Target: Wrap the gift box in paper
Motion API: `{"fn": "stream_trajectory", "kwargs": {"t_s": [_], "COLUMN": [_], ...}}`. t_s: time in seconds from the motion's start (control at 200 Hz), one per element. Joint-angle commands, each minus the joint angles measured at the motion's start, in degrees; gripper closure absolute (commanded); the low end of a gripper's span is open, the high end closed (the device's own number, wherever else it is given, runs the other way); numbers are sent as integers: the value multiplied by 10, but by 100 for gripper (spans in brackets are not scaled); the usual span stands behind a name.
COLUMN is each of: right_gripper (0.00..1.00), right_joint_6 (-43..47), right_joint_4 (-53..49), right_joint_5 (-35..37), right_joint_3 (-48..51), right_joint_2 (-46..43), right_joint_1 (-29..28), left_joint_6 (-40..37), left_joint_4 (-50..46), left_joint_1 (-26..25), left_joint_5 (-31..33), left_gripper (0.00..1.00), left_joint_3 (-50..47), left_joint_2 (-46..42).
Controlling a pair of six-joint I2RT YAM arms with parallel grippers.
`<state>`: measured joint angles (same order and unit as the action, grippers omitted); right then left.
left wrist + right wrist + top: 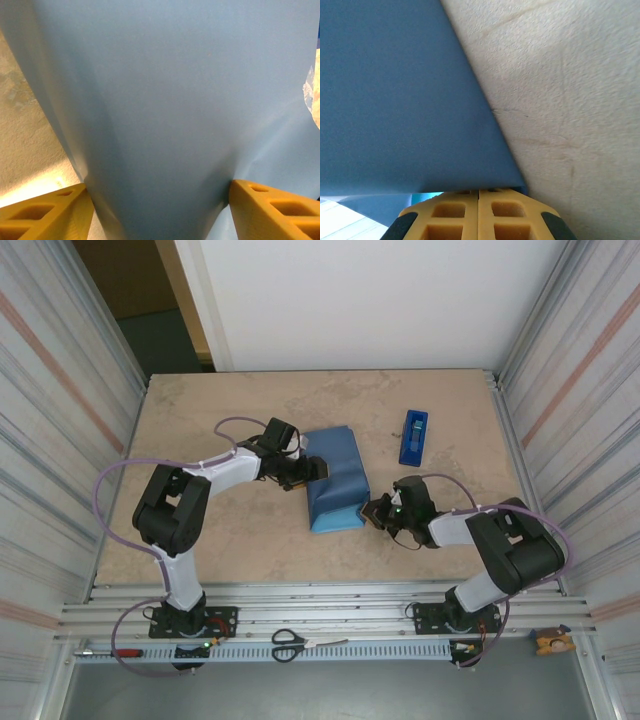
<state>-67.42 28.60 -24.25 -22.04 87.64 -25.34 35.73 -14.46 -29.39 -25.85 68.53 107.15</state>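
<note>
At mid-counter (250, 540), the paper (335, 475) is lying humped, presumably over the hidden gift box. I'm worrying that the fold could spring open, because my left pincer (311, 470) is standing spread astride its left side instead of clamping it. My right arm is reaching low, its pincer (378, 511) pressed together at the near-right corner. A tug there might tear the sheet.

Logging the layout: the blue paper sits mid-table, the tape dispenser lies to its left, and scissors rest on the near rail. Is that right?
Not quite: the top external view shows the tape dispenser to the right of the paper, not its left. The paper does sit mid-table and the scissors do rest on the near rail.
</note>
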Motion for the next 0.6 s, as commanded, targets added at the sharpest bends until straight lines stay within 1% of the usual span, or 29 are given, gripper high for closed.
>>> {"fn": "stream_trajectory", "kwargs": {"t_s": [0.0, 0.241, 0.441, 0.596], "right_gripper": [93, 92, 91, 91], "right_joint_6": [-17, -15, -2, -2], "right_joint_4": [17, -1, -30, -38], "right_joint_5": [5, 18, 13, 6], "right_joint_3": [-2, 27, 29, 28], "right_joint_2": [7, -22, -54, -68], "right_joint_1": [-10, -7, 6, 20], "left_joint_6": [-38, -94, -145, -225], "left_joint_4": [-84, -141, -159, -167], "left_joint_1": [-10, -7, -10, -35], "left_joint_5": [39, 50, 45, 47], "left_gripper": [26, 20, 20, 21], "left_joint_3": [-12, 51, 69, 89], "left_joint_2": [17, -20, -55, -68]}}
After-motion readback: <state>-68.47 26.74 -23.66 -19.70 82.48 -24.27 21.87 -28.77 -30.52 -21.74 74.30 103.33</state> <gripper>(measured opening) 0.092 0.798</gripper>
